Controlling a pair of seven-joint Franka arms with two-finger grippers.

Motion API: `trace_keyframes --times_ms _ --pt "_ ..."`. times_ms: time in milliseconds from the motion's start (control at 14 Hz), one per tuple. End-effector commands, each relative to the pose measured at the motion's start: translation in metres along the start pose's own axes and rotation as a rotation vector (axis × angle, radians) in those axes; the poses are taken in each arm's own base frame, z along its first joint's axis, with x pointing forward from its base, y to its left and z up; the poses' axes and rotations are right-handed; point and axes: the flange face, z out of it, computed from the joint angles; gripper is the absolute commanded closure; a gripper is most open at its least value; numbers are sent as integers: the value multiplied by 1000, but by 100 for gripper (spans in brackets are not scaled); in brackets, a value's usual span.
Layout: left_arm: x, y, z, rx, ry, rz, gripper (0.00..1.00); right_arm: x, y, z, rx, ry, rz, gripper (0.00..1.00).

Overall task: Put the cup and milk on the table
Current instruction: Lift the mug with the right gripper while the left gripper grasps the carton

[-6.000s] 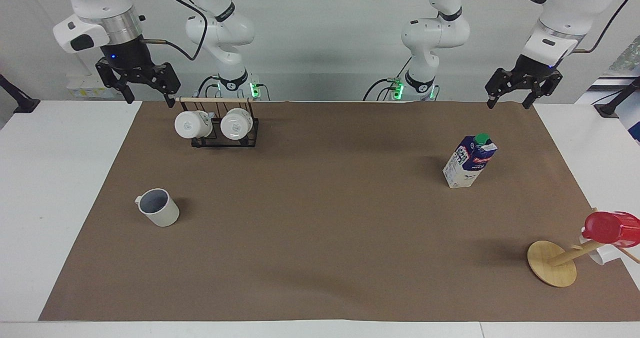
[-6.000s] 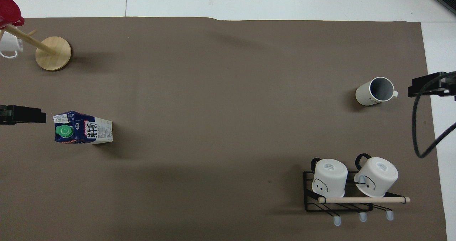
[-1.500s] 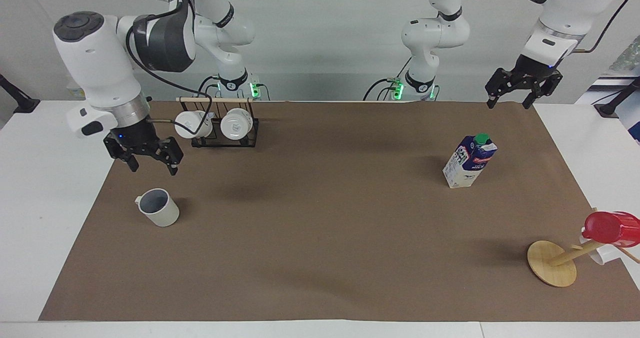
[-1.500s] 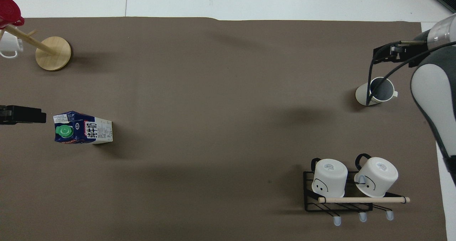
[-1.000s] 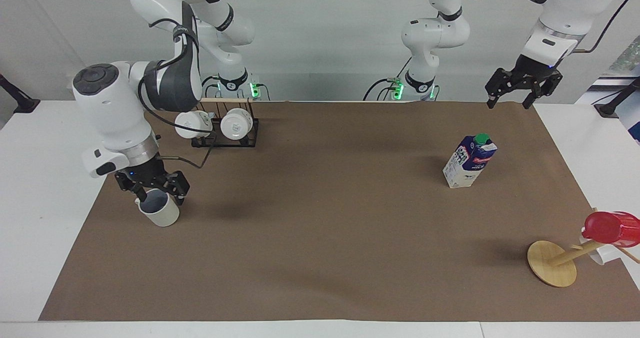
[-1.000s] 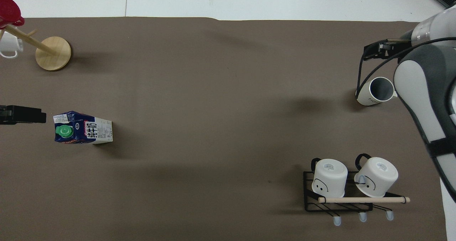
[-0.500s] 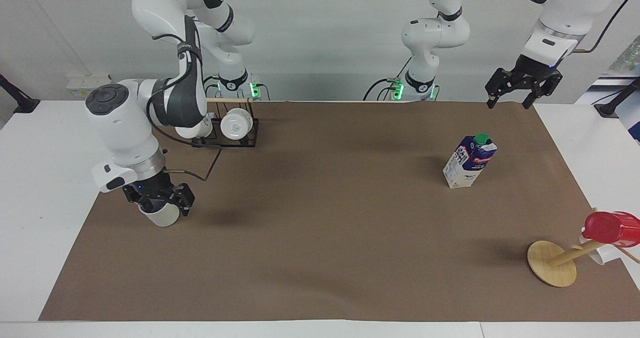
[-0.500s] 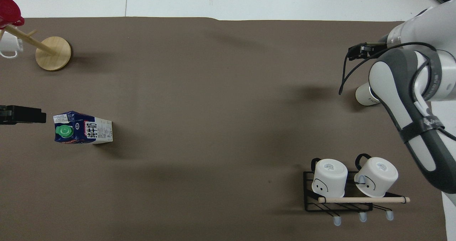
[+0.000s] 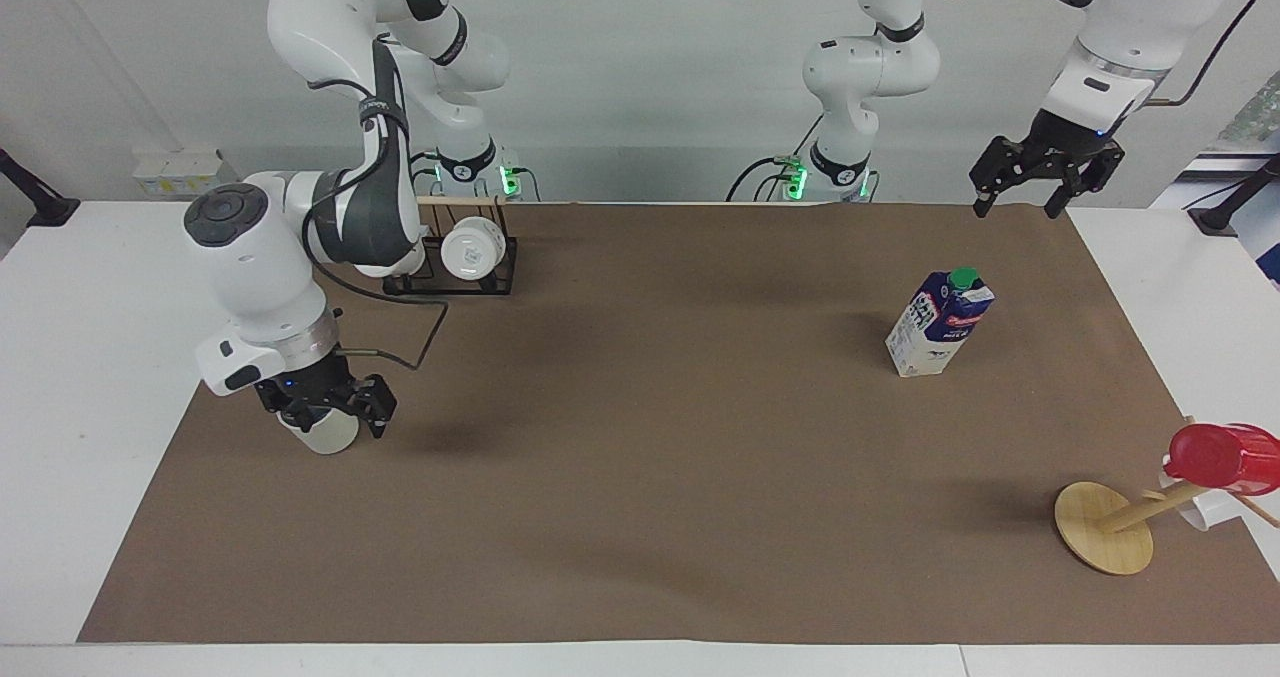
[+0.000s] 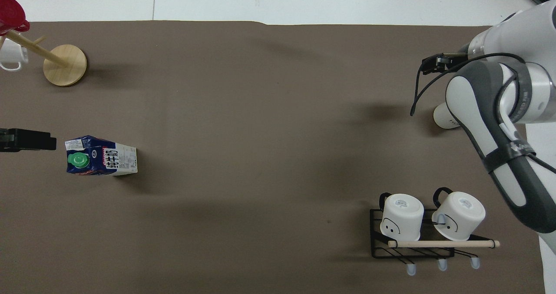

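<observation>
Lowered since 1s ago: right gripper [image 9: 327,419] jaws spread above cup [image 9: 327,436]; left [image 9: 1036,189] spread.

Right gripper [image 9: 325,419] covers the cup's [image 9: 328,440] mouth and handle; whether its fingers touch the cup is unclear.

You are looking at a robotics lab, not a kitchen. Two white robot arms [image 9: 300,257] stand bolted at the edge of a large white table [image 9: 90,377] whose top is covered with a brown paper sheet [image 9: 640,477]. Cables [image 9: 770,172] run to their bases, where green lights [image 9: 795,179] glow. The wall [image 9: 660,67] is plain grey-white, and the few household props, a mug rack [image 9: 455,257] and a wooden stand [image 9: 1105,527], sit spaced out like test pieces.
</observation>
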Motion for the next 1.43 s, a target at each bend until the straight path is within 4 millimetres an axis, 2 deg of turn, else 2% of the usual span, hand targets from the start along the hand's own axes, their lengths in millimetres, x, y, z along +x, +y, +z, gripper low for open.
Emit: trace_keyframes --times_ms 0,143,357,500,643,786,1000,1071,1143,1214,1357 --pt "-1 2 -1 -9 -6 8 0 -3 -1 9 22 9 -8 0" --pt "-4 3 1 -8 -11 12 0 -12 1 18 22 0 -11 0" --pt "-8 2 19 -7 -23 14 0 -24 9 26 18 -26 3 0" --pt "-10 2 41 -3 0 16 0 -32 15 29 15 -45 10 0" --pt "-12 2 71 1 23 17 0 -44 34 35 9 -66 30 0" --pt "-12 1 97 4 41 18 0 -47 43 40 5 -76 39 0" --pt "-9 -4 115 7 55 29 0 -55 49 61 6 -65 47 0" --pt "-9 -4 119 7 61 29 0 -54 50 65 6 -58 49 3" --pt "-8 -4 125 8 66 28 0 -53 49 65 6 -52 49 18" --pt "-9 -4 134 8 69 29 0 -53 47 65 7 -51 52 39" --pt "-10 -5 156 13 69 35 0 -54 45 65 7 -56 58 88"
